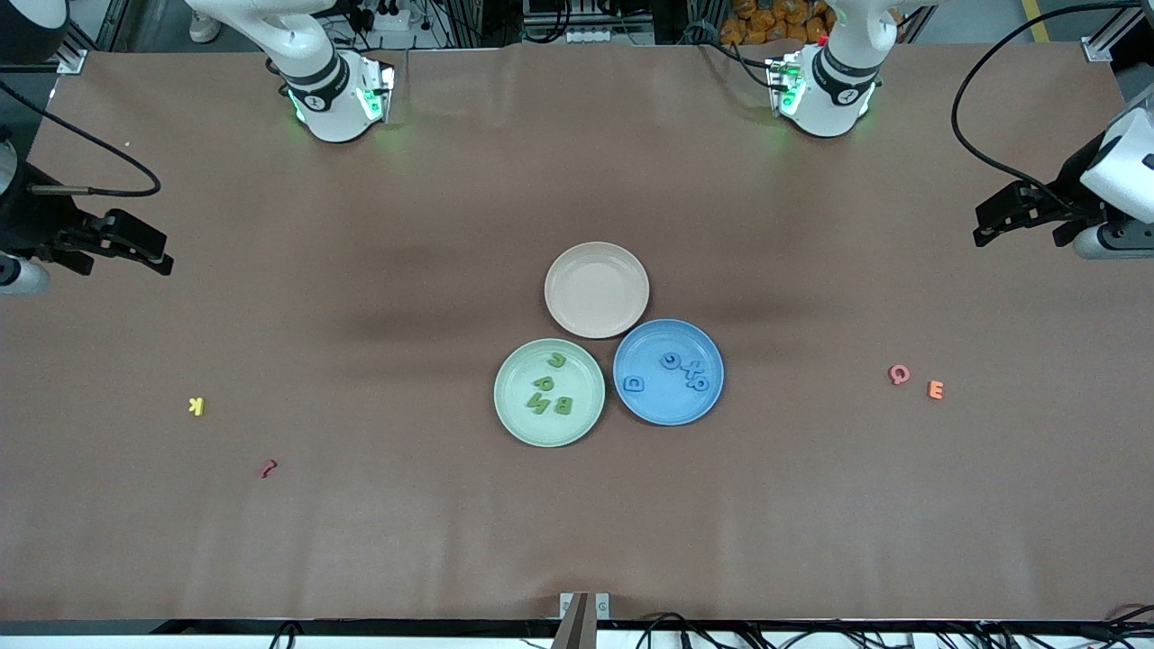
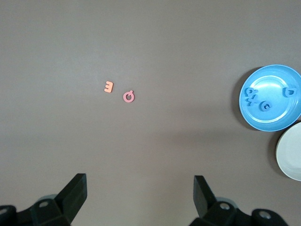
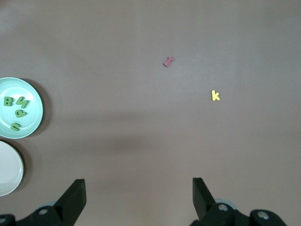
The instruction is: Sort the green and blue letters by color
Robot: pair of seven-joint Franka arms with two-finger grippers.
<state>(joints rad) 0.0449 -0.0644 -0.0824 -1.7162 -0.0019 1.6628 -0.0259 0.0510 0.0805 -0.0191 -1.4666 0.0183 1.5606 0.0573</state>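
Several green letters, among them a B [image 1: 561, 405] and an N [image 1: 539, 405], lie on the pale green plate [image 1: 505, 397] at the table's middle. Several blue letters, among them a D [image 1: 634, 383], a G [image 1: 671, 361] and an X [image 1: 696, 370], lie on the blue plate [image 1: 672, 407] beside it. The right wrist view shows the green plate [image 3: 34, 117] with its letters [image 3: 8, 100]. The left wrist view shows the blue plate [image 2: 275, 120] with its letters [image 2: 266, 106]. My left gripper [image 1: 984, 230] [image 2: 140, 188] is open and empty, up over the left arm's end of the table. My right gripper [image 1: 155, 254] [image 3: 139, 190] is open and empty over the right arm's end.
An empty beige plate [image 1: 596, 289] touches both plates, farther from the front camera. A yellow K [image 1: 196, 406] [image 3: 215, 95] and a dark-red piece [image 1: 268, 468] [image 3: 168, 61] lie toward the right arm's end. A pink Q [image 1: 899, 374] [image 2: 128, 97] and an orange E [image 1: 936, 389] [image 2: 108, 86] lie toward the left arm's end.
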